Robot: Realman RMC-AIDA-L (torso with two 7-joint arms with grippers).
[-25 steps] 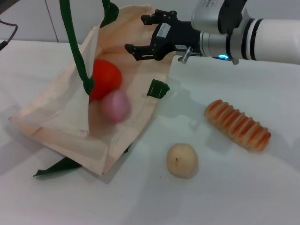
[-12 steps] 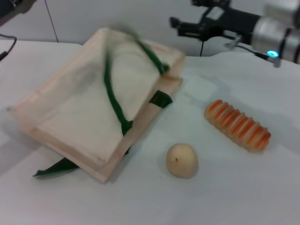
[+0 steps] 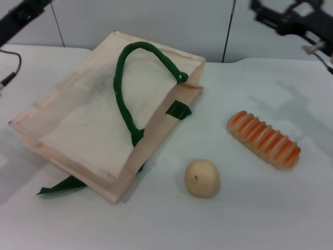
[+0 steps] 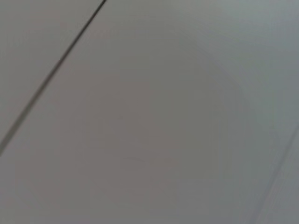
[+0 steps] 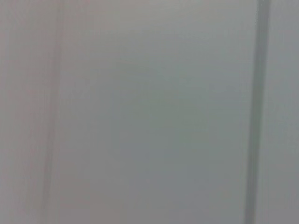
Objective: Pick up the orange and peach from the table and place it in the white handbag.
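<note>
The white handbag (image 3: 88,120) lies flat on the table at the left, its mouth fallen shut and a dark green handle (image 3: 125,88) looped over its top. The orange and the peach are hidden; neither shows in any view. My right gripper (image 3: 266,15) is raised at the far right, well above and away from the bag, its fingers apart and holding nothing. My left gripper (image 3: 23,13) shows only as a dark shape at the far left corner, clear of the bag. Both wrist views show only a plain grey wall.
A pale beige round fruit (image 3: 202,178) sits near the front, right of the bag. An orange-and-cream ridged oblong (image 3: 263,138) lies farther right. A second green strap (image 3: 60,186) pokes out under the bag's front corner. A dark cable (image 3: 8,78) runs along the left edge.
The bag's raised side dropped flat, covering the red-orange and pink fruits seen inside it one second ago. The right gripper pulled back up and to the right; the left arm let the handle fall.
</note>
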